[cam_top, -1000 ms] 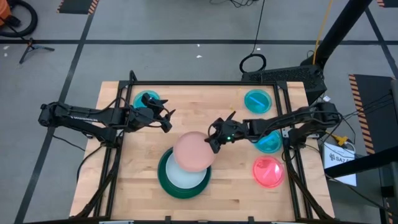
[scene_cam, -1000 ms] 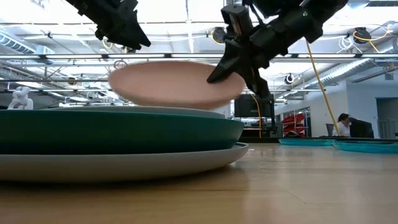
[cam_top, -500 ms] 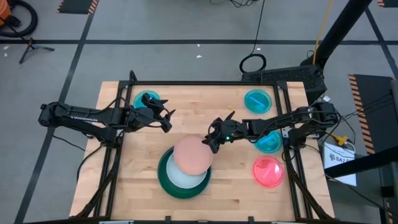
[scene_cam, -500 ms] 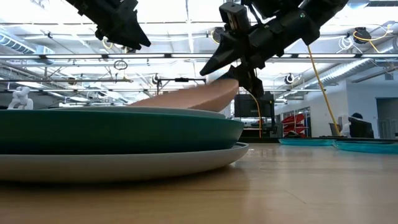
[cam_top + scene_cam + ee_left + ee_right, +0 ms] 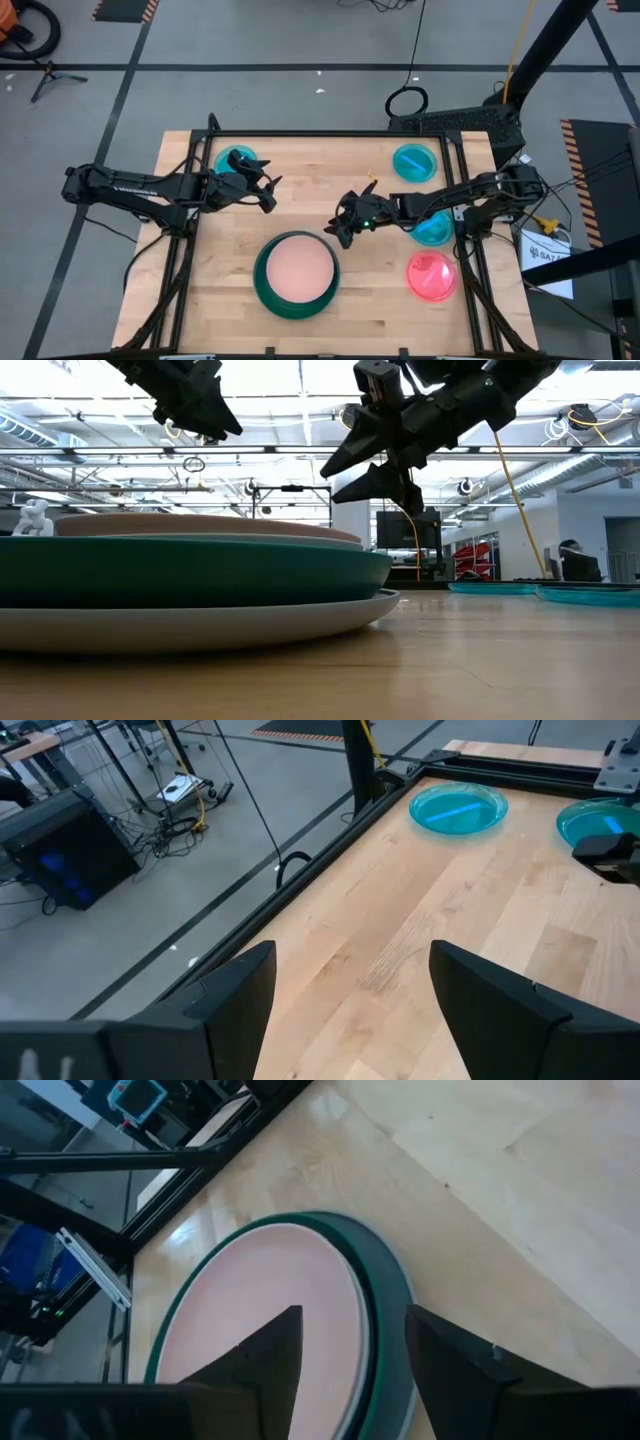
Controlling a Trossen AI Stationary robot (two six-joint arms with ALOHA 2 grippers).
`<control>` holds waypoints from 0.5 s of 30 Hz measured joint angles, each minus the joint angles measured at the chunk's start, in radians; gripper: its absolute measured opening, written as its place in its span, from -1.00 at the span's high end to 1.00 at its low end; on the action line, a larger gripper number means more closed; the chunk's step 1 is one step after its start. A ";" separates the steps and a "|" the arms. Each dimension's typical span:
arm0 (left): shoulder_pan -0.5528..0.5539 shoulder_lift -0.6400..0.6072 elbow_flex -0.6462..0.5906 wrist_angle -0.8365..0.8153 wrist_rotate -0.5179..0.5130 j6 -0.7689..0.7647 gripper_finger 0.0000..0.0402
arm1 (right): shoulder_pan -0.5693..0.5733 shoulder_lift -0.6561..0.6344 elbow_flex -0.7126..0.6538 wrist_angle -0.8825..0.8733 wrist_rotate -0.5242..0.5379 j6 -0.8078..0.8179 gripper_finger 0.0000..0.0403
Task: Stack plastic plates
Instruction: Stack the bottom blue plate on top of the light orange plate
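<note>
A stack of plastic plates stands at the near middle of the table. A salmon-pink plate [image 5: 296, 272] lies level on top, inside a dark green plate [image 5: 263, 290]. The low view shows a grey plate [image 5: 200, 625] at the bottom, the green plate [image 5: 200, 570] on it, then a pale plate's rim [image 5: 320, 541] and the salmon-pink plate [image 5: 180, 523]. My right gripper [image 5: 340, 229] hangs open just above the stack's far right rim, touching nothing. My left gripper [image 5: 270, 192] hovers open over the far left of the table.
Small cyan plates lie at the far left [image 5: 238, 160], at the far right [image 5: 414, 162] and at the right edge [image 5: 432, 230]. A pink-red plate [image 5: 431, 277] lies at the near right. A black frame [image 5: 330, 134] borders the table. Bare wood lies between the stack and the far edge.
My right gripper has opened and let go of the salmon-pink plate. The plate first tipped, with one edge down on the stack and the other still up at the fingers, then dropped. It now lies level on top of the stack. The gripper has stayed roughly in place.
</note>
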 joint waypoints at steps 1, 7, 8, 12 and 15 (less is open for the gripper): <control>0.000 0.000 0.000 0.000 0.000 0.000 -0.33 | -0.003 -0.001 0.000 -0.003 -0.001 0.000 0.15; 0.000 0.000 0.000 -0.012 0.000 0.000 -0.33 | -0.039 -0.016 0.000 -0.079 -0.096 0.025 0.15; 0.000 0.000 0.000 -0.018 0.001 0.000 -0.33 | -0.045 -0.022 0.000 -0.110 -0.105 0.035 0.15; 0.000 0.000 0.000 -0.032 0.001 0.000 -0.33 | -0.066 -0.069 0.000 -0.266 -0.102 0.068 0.15; 0.000 0.000 0.000 -0.032 0.001 0.000 -0.33 | -0.080 -0.121 0.000 -0.413 -0.054 0.100 0.17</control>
